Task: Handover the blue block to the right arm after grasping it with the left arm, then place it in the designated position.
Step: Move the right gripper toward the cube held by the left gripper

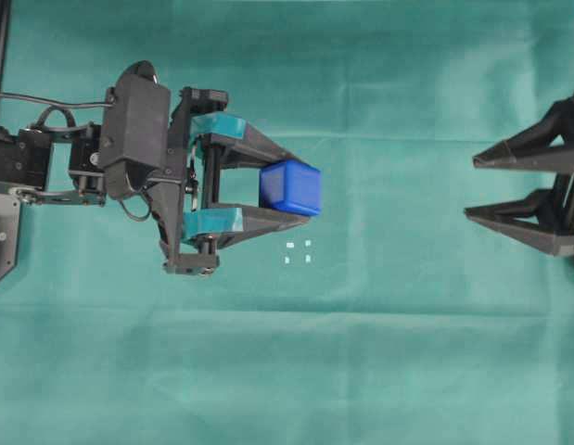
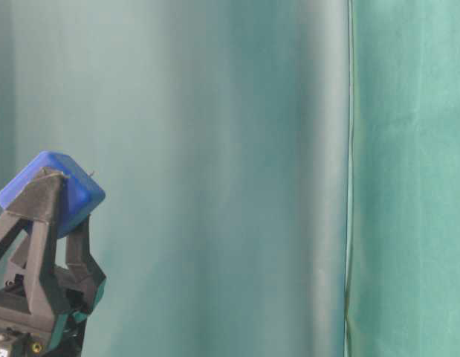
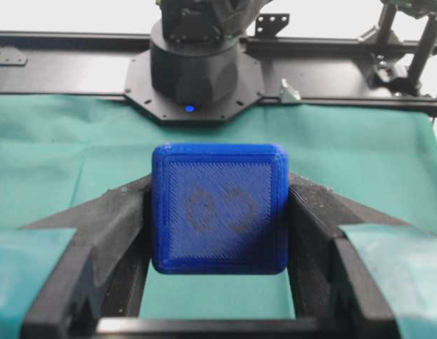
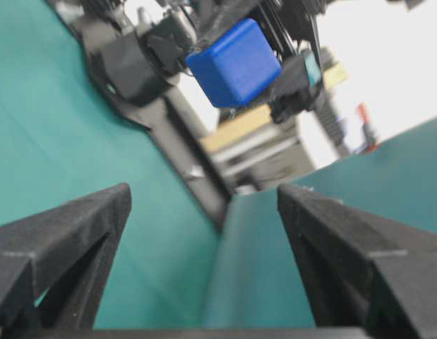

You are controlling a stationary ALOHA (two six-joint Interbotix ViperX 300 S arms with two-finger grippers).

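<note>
The blue block [image 1: 290, 187] is clamped between the fingertips of my left gripper [image 1: 299, 191], the one with teal bands, raised above the green cloth left of centre. In the left wrist view the blue block [image 3: 219, 209] fills the gap between both black fingers, its dark mark facing the camera. The table-level view shows the blue block [image 2: 53, 192] held high at the left. My right gripper [image 1: 470, 187] stands wide open at the right edge, pointing toward the block and well apart from it; nothing lies between its fingers [image 4: 77, 226]. The designated position [image 1: 298, 252], tiny white dots, lies just below the block.
Green cloth [image 1: 389, 352] covers the table. The left arm's black body and cables [image 1: 129, 139] occupy the left side. The right arm's base [image 3: 197, 67] and black frame rails show beyond the cloth's far edge in the left wrist view.
</note>
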